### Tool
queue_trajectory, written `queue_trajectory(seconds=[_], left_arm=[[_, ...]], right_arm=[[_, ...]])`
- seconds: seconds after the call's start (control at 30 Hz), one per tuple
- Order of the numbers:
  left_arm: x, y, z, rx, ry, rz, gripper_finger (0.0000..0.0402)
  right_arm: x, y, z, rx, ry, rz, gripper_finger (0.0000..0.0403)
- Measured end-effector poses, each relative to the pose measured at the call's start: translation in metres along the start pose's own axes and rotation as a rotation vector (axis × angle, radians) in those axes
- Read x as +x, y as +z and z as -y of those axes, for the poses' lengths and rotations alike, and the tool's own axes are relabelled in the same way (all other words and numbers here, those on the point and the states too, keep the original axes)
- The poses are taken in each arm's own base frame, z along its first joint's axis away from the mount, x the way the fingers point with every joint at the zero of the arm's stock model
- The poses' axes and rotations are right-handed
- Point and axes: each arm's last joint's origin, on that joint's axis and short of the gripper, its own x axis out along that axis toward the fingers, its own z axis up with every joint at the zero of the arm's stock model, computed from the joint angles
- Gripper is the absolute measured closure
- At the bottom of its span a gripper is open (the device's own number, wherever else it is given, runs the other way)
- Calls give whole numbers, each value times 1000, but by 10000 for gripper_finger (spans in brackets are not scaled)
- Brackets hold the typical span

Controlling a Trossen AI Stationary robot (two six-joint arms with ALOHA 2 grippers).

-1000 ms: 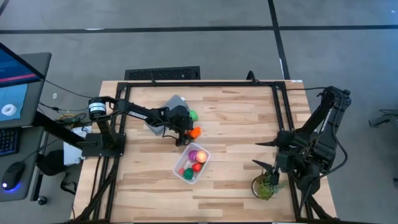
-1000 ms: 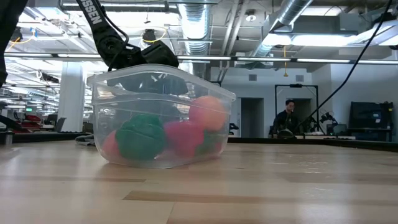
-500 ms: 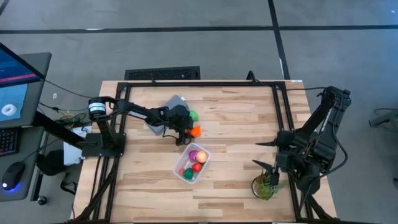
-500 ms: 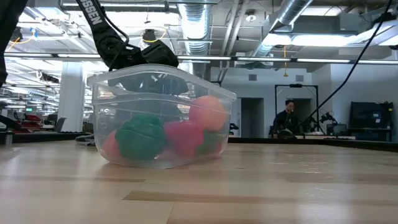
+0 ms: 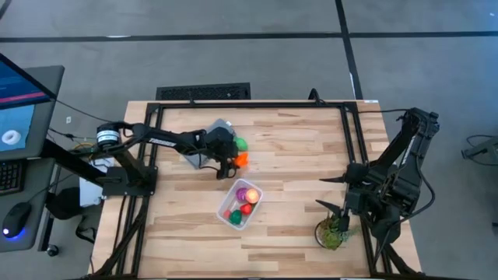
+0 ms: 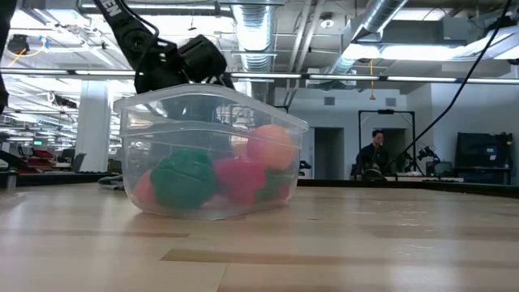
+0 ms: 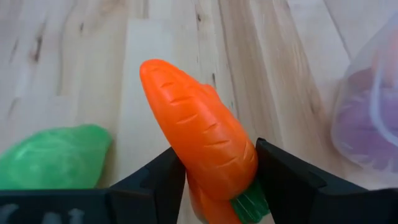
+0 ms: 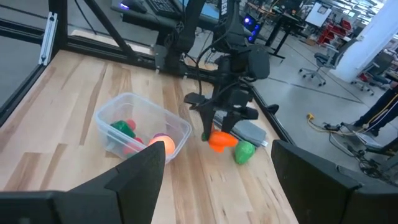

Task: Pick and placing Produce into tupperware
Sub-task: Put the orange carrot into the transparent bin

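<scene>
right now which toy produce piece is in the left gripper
The orange carrot, clamped between the left gripper fingers above the table; the light green piece lies loose beside it.

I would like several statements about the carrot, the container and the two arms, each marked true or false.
1. The left gripper is shut on the orange carrot. True.
2. The carrot already lies inside the tupperware. False: it is in the left gripper, outside the container.
3. A light green piece lies on the table beside the carrot. True.
4. The tupperware is empty. False: it holds several pieces, among them a dark green one and a yellow-orange ball.
5. The right gripper holds the potted plant. False: it is open and holds nothing.
</scene>
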Motion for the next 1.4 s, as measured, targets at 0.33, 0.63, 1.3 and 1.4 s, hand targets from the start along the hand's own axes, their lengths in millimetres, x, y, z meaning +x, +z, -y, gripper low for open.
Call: queue_trajectory(seconds=[0.33,0.63,1.3,1.4], left_arm=[[-35,15,6,18,42,37,224],[-65,29,29,55,9,91,224],[-63,47,106,153,-199,209,224],[-63,49,113,134,-221,225,224]], right_arm=[[0,0,0,3,1,-1,86],[0,0,0,-1,0,-2,86],[0,0,0,-1,0,-2,86],[0,0,0,0,0,-2,86]])
